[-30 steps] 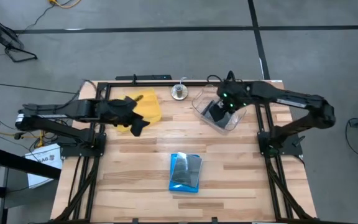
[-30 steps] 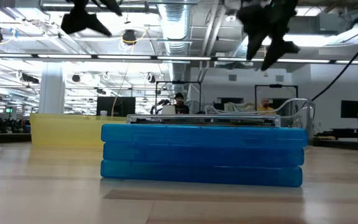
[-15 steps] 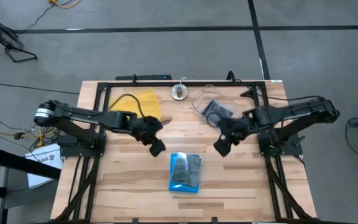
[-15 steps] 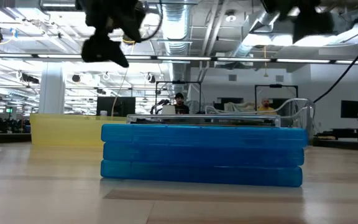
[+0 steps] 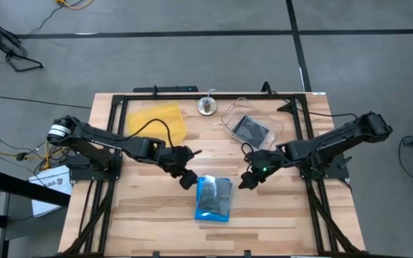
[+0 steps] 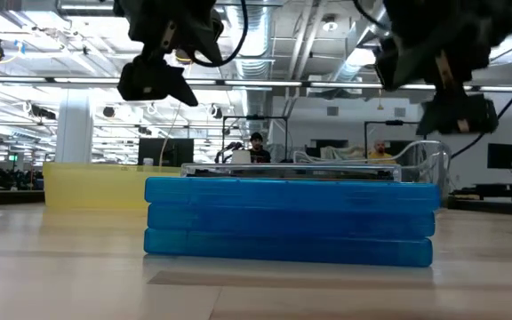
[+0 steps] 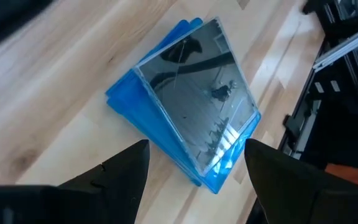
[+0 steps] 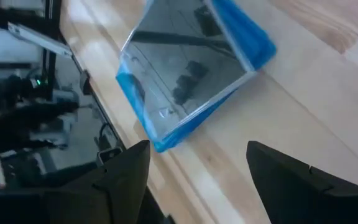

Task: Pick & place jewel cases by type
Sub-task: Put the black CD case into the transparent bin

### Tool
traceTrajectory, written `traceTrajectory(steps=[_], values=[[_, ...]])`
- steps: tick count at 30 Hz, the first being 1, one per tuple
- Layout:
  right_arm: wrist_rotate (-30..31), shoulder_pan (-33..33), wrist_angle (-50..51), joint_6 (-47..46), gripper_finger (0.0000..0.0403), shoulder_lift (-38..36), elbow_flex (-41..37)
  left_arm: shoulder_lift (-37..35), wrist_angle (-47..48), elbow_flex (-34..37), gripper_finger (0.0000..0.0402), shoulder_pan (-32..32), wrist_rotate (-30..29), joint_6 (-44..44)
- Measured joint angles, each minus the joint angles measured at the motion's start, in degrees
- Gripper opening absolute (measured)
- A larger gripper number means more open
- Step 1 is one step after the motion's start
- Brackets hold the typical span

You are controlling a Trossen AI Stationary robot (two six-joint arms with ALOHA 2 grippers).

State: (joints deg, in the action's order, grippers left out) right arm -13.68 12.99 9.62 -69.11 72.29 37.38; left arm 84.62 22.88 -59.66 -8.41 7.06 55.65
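A stack of jewel cases (image 5: pixel 214 198) lies on the table's near middle. It holds three translucent blue cases (image 6: pixel 292 220) with a clear, dark-inside case (image 7: pixel 194 102) on top. My left gripper (image 5: pixel 186 179) hangs open just left of and above the stack, which lies ahead of its fingers in the left wrist view (image 7: pixel 194 180). My right gripper (image 5: pixel 248 179) hangs open just right of and above the stack (image 8: pixel 191 81), tilted down at it. Neither gripper touches anything. Another dark case (image 5: pixel 250 130) lies in the clear tub (image 5: pixel 229 120).
A flat yellow tray (image 5: pixel 160 118) sits at the far left and the clear tub at the far right. A small round metal object (image 5: pixel 206 106) stands between them at the far edge. Black frame rails (image 5: pixel 303 129) run along the table's sides. Bare wood surrounds the stack.
Both grippers have come down and toward the table's near edge. The left has gone from over the yellow tray, the right from over the clear tub, and both now flank the stack. Both have tipped further downward and stayed open. The stack has not moved.
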Motion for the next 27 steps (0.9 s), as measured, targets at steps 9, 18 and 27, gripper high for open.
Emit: traceTrajectory(steps=[9, 18, 27], values=[[3.7, -0.8, -11.3, -4.4, 0.026, 0.1, -9.2, 4.0, -4.0, -0.1, 0.0255, -3.1, -2.6, 5.0], [6.4, -2.9, -14.4, -4.0, 0.026, 0.1, -12.0, 8.2, -9.7, 0.0, 0.0255, -3.6, -1.9, 8.3], [9.1, -1.8, -23.4, -9.1, 0.026, 0.2, -17.3, 8.1, -9.7, 0.0, 0.0255, -3.6, -1.9, 8.9]])
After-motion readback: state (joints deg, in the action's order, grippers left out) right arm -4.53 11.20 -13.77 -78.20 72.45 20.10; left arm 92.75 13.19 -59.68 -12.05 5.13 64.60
